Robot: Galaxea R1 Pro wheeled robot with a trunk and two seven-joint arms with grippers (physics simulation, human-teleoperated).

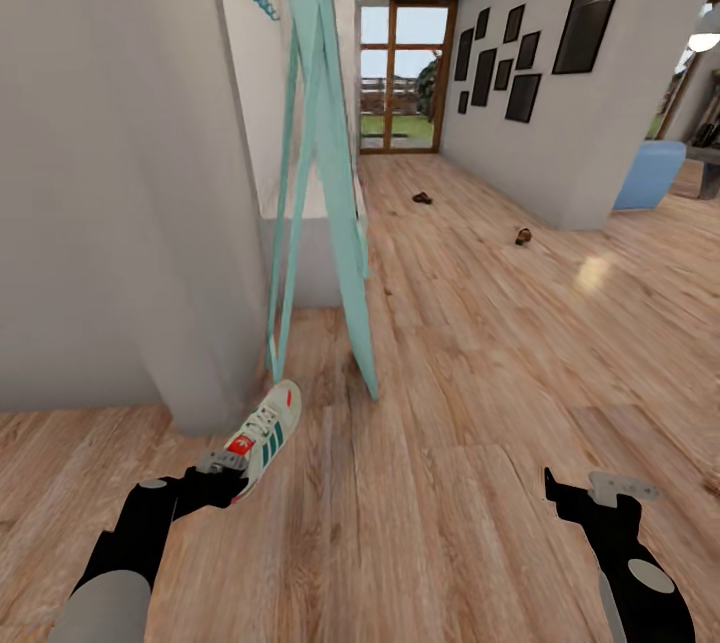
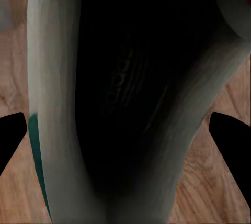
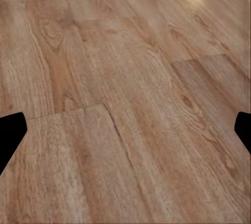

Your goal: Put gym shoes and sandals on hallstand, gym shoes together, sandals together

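One gym shoe [image 1: 268,431], white with green stripes and a red tongue tab, hangs just above the corridor floor [image 1: 450,483], toe pointing away from me. My left gripper [image 1: 228,468] is shut on its heel end. In the left wrist view the gym shoe's dark opening [image 2: 125,93] sits between the fingertips [image 2: 11,136]. Two small brown sandals lie far down the corridor, one [image 1: 422,197] near the glass door, the other sandal [image 1: 522,236] by the right wall's corner. My right gripper [image 1: 586,486] is open and empty over bare planks [image 3: 125,103]. I cannot pick out the hallstand with certainty.
A tall teal frame [image 1: 335,183] leans at the left wall, its foot close ahead of the held shoe. A pale low unit [image 1: 300,258] stands behind it. A grey wall [image 1: 110,183] fills the left. A blue seat [image 1: 650,173] stands far right.
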